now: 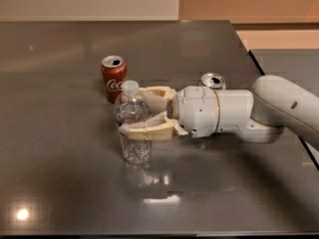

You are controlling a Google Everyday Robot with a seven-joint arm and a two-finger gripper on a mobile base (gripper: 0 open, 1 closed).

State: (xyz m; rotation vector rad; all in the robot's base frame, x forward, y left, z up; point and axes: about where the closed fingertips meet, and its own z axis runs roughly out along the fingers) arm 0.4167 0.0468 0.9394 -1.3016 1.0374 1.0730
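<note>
A clear plastic water bottle (133,143) with a white cap stands upright on the dark table (60,148). My gripper (132,111) reaches in from the right at mid-height of the bottle. One tan finger (157,92) passes behind the bottle and the other (147,131) crosses its front, both loosely around it. A red Coca-Cola can (113,78) stands just behind and to the left of the bottle, apart from the gripper.
A second, silver-topped can (213,80) shows behind my white wrist (209,111). The table's right edge (251,59) runs diagonally at the right, with a lower surface beyond it. Ceiling lights reflect off the tabletop in front of the bottle.
</note>
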